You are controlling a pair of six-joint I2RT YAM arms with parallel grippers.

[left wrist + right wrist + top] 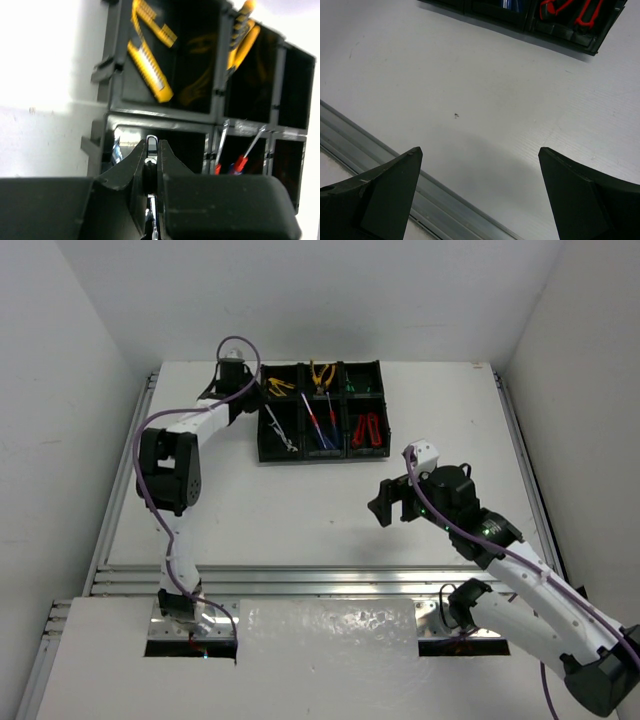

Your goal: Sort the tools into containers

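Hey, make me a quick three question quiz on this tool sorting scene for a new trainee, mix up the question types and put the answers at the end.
1. True or false: the right claw is open above the table, holding nothing.
2. Multiple choice: which compartment of the tray holds the red-handled cutters? A) near right B) far left C) far middle
3. Short answer: what is the left claw shut on?

Key: 1 true. 2 A. 3 a silver wrench.
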